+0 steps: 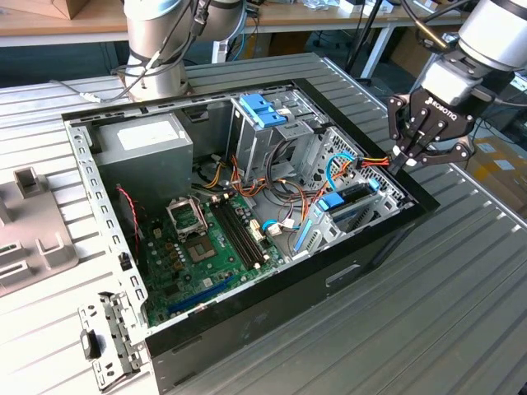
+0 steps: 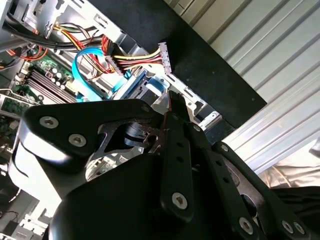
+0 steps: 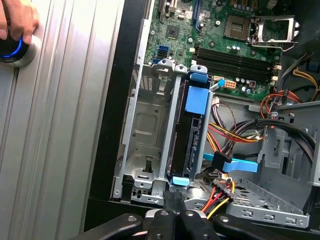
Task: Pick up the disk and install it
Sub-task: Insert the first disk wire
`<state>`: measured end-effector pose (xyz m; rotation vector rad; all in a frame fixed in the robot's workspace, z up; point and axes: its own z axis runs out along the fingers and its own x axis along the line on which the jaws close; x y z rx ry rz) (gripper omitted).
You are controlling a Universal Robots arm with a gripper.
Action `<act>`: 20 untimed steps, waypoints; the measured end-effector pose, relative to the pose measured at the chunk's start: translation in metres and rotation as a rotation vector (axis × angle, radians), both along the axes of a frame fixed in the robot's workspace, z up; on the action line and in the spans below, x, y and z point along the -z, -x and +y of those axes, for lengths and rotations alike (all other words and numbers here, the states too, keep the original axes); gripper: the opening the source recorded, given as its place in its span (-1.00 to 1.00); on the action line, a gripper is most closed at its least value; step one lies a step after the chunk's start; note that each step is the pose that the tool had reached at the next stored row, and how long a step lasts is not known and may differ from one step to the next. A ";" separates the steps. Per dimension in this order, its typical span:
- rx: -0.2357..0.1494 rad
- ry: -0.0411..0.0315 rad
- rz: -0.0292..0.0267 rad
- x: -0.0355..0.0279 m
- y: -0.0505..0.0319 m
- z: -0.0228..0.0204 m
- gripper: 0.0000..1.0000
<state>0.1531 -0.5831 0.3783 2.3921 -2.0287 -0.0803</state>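
The disk stands edge-on in the drive bay of the open computer case, a dark slab with blue trim at both ends. In the exterior view the disk lies at the case's right end. My gripper hangs just above that corner, its fingers pressed together on nothing. In the first wrist view the gripper points at the blue clip on the disk's near end, close to it or touching. In the second wrist view the gripper hovers over the bay's blue trim.
An empty metal slot lies beside the disk. Red, yellow and blue cables cross near the gripper. A grey power-supply box, motherboard and light-blue latch fill the case. A person's hand rests on a blue-lit button.
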 end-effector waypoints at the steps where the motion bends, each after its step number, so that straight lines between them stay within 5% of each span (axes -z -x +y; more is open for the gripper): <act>1: -0.003 0.0000 0.0000 0.0000 0.0000 0.0000 -0.79; 20: -0.072 0.0000 0.0000 0.0000 0.0000 0.0000 -0.79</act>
